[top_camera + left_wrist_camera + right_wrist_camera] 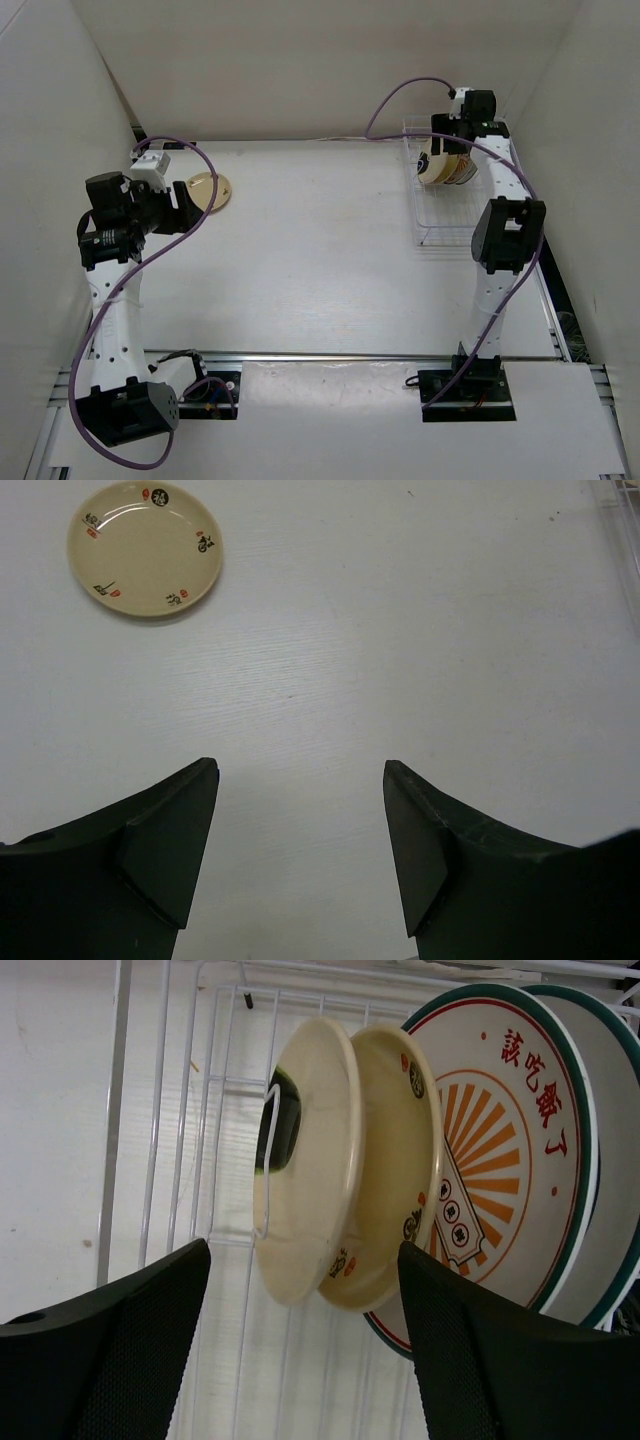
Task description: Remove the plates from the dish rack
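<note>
The dish rack (pixel 445 225) sits at the far right of the flat white table (pixel 400 630). It is a box made of thin white wires that cross like a grid.

Plates stand on their edges inside the rack, packed close side by side. The front small plate (pixel 315 1140) is round, smooth and cream, and it has a dark shiny spot on the side we see. A thin wire bends in front of it. The second small plate (pixel 395 1160) is right behind it, also cream, with little red and black marks on its rim. Next comes the big plate (pixel 500 1140). It is white and glossy with a green rim, orange-red rays like a sun and red writing. One more round plate, the back plate (pixel 610 1110), leans behind it and also has a green edge.

The right gripper (pixel 302 1250) is up at the rack. Its two black fingers (pixel 120 1340) look rough and dotted. They are spread wide apart, with the bottoms of the two small plates showing between them. They are not pinching anything.

On the far left of the table lies a loose plate (pixel 145 548), flat, face up, round and cream with tiny red and black marks around its rim. The left gripper (pixel 300 770) hangs over the bare table near it, not touching it. Its smooth dark fingers (pixel 170 840) are wide apart with only table between them.
</note>
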`<control>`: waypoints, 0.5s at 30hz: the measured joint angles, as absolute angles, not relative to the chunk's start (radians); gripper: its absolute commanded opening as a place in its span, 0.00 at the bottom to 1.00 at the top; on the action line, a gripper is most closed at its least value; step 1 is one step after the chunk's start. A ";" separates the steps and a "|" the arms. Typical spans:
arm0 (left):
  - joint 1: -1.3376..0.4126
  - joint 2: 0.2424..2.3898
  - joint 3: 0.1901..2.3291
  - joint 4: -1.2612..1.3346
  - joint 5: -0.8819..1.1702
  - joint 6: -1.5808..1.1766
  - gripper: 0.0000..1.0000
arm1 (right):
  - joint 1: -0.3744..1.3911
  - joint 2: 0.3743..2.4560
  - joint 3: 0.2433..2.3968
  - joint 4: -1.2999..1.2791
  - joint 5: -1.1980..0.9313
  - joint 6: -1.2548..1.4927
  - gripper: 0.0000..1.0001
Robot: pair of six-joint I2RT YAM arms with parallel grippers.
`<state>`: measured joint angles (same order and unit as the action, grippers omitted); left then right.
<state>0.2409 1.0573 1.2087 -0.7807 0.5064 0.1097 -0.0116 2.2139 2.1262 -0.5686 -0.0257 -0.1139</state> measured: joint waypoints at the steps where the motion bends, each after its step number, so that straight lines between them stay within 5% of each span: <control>1: 0.241 1.057 1.209 -0.781 0.508 0.110 0.78 | -0.012 2.222 2.135 -0.564 -0.026 -0.113 0.76; 5: 0.241 1.059 1.209 -0.781 0.511 0.112 0.78 | -0.012 2.251 2.163 -0.556 -0.025 -0.109 0.67; 15: 0.241 1.060 1.209 -0.781 0.513 0.112 0.81 | -0.012 2.298 2.192 -0.545 -0.021 -0.107 0.65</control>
